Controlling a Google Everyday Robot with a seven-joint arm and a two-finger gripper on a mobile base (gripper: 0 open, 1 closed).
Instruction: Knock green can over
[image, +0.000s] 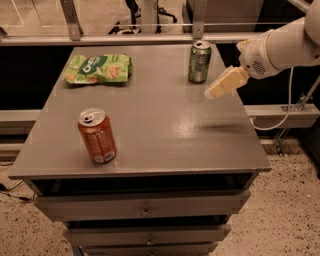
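Note:
The green can (199, 61) stands upright near the far right edge of the grey table (150, 135). It has a dark green and silver body and a silver top. My gripper (214, 92) reaches in from the right on a white arm. Its cream-coloured tip hangs above the table, just right of and in front of the can, a short gap away and not touching it.
An orange can (97, 135) stands upright at the front left. A flat light-green snack bag (99, 68) lies at the far left. Drawers (145, 211) sit below the tabletop. A rail and chair legs are behind the table.

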